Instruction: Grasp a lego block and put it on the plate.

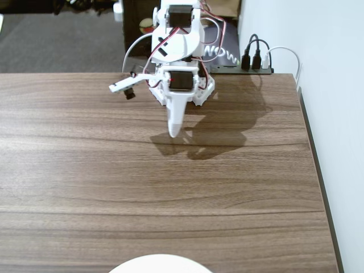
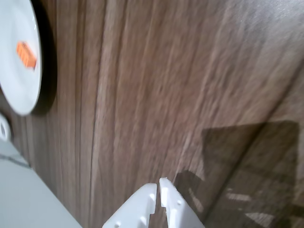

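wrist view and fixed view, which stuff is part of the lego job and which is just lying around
Job:
- lego block, orange, lying on the plate
- plate, white
- end effector, shut, empty

Lying about:
- power strip with plugged cables, behind the table
- white cable

Wood-grain bench, plastic arm, smooth plate

The bench (image 1: 85,170) shows brown, streaky wood grain with a matt finish; the end effector (image 2: 158,183) is smooth white plastic; the plate (image 2: 19,76) looks smooth, perhaps glazed; the lego block (image 2: 26,54) appears orange plastic.
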